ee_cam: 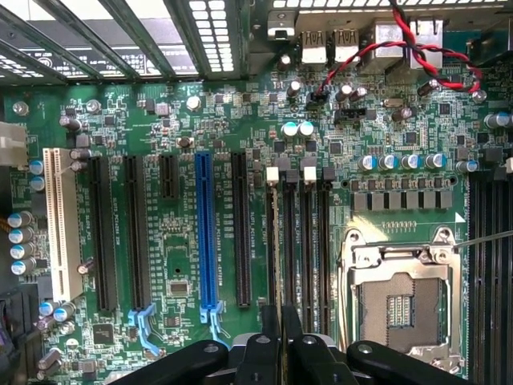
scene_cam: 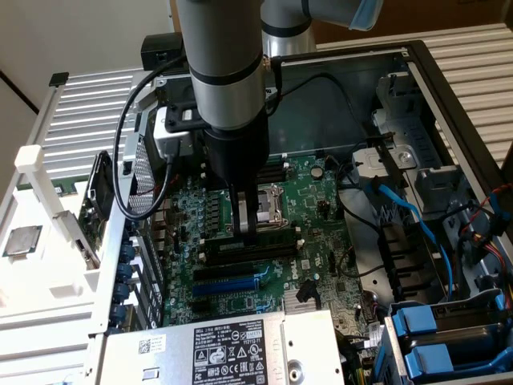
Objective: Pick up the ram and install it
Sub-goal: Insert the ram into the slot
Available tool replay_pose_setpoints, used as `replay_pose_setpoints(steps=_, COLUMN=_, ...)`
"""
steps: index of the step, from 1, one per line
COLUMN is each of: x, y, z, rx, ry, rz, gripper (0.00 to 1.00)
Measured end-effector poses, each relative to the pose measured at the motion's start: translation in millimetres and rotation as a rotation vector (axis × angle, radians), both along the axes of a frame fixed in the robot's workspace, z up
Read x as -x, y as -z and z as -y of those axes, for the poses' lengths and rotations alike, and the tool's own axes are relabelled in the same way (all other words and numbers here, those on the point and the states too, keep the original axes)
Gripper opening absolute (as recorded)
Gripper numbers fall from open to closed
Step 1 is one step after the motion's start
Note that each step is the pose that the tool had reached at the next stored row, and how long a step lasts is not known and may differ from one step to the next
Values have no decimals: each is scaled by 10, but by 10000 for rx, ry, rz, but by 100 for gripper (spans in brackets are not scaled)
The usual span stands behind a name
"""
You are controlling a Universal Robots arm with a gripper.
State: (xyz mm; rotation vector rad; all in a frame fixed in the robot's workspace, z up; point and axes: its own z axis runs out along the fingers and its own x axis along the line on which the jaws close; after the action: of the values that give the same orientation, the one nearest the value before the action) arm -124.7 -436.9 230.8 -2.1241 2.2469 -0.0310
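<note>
Reaching straight down into the open computer case, the end effector is seen at the motherboard, with its dark fingers pressed together and pinched on the upper edge of the ram. The ram is stood on edge along one of the black memory slots, just beside the silver processor socket, at the socket's 6 o'clock in the exterior view. In the wrist view the closed end effector is lined up with those slots, whose white end clips are shown at their far end, and the socket is seen open beside them. A loose square processor chip is kept well apart at 9 o'clock of the exterior view, and a labelled power supply is seated at 6 o'clock.
</note>
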Motion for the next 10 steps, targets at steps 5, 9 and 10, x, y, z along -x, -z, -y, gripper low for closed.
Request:
replay_pose_setpoints(steps=5, x=-1, y=0, z=3, rx=-10, ry=-2, rz=0, gripper=13)
replay_pose_setpoints(steps=9, x=-1, y=-6, z=3, rx=-23, ry=-2, rz=0, gripper=13)
replay_pose_setpoints(steps=10, x=-1, y=-8, z=3, rx=-25, ry=-2, rz=0, gripper=13)
